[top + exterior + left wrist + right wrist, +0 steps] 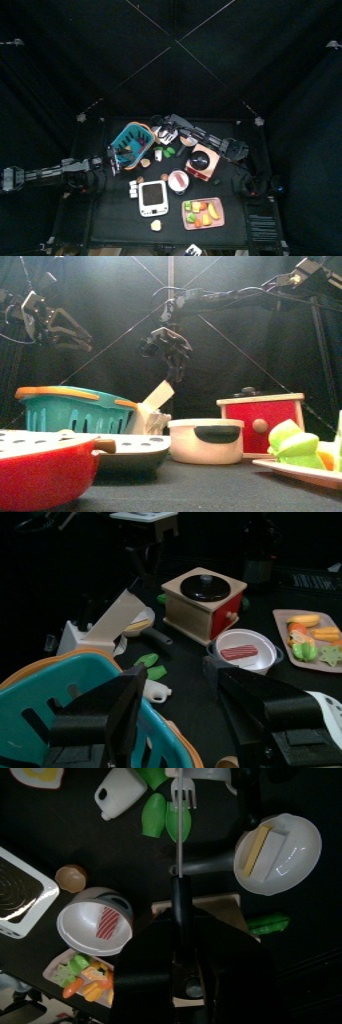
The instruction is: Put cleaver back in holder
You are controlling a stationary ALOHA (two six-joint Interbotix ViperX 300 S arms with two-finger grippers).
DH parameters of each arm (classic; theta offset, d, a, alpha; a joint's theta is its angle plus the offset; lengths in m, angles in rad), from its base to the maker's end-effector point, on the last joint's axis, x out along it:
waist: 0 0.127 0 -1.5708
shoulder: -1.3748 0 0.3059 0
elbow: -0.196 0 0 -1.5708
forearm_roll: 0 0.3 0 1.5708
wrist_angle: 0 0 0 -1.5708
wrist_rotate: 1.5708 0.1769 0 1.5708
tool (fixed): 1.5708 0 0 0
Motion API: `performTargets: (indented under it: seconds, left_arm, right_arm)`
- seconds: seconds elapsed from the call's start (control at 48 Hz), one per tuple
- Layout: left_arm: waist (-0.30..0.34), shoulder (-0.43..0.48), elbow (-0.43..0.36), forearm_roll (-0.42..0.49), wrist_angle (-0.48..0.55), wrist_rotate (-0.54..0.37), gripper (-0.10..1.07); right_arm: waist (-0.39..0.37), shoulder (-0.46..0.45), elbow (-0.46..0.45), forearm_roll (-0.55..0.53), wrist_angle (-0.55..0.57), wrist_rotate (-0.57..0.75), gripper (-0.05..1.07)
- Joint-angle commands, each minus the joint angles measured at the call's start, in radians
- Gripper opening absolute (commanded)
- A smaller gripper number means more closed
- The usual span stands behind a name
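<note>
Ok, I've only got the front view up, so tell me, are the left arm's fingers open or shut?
Observer: Wide open. The left wrist view shows the left gripper spread, with the teal basket just ahead of it.
Operator: What's inside the white bowl?
Observer: Something red lies in the white bowl.
Operator: Does the cleaver touch the red box?
Observer: No. The cleaver is held by the right gripper, apart from the red box.
</note>
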Motion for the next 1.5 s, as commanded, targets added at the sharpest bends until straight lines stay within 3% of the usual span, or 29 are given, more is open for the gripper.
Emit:
performTargets:
  seconds: [0.0, 0.354, 0.604, 0.792, 1.479]
  left_arm:
    - [0.003, 0.002, -0.017, 0.002, -0.003, 0.002, 0.86]
    - [0.006, 0.002, -0.017, 0.002, -0.003, 0.002, 0.86]
    - [0.006, 0.002, -0.017, 0.002, -0.003, 0.002, 0.86]
    - [0.006, 0.002, -0.017, 0.002, -0.003, 0.002, 0.86]
    - [0.006, 0.002, -0.014, 0.002, -0.003, 0.002, 0.86]
  right_arm:
    - [-0.002, -0.038, -0.002, 0.003, 0.000, -0.003, 0.42]
    - [-0.002, -0.038, -0.028, -0.031, -0.005, -0.005, 0.43]
    - [-0.002, -0.038, -0.034, -0.032, -0.005, -0.003, 0.57]
    - [0.000, -0.035, -0.046, -0.063, -0.011, -0.003, 0.58]
    - [0.003, 0.057, -0.230, -0.101, -0.011, -0.012, 0.60]
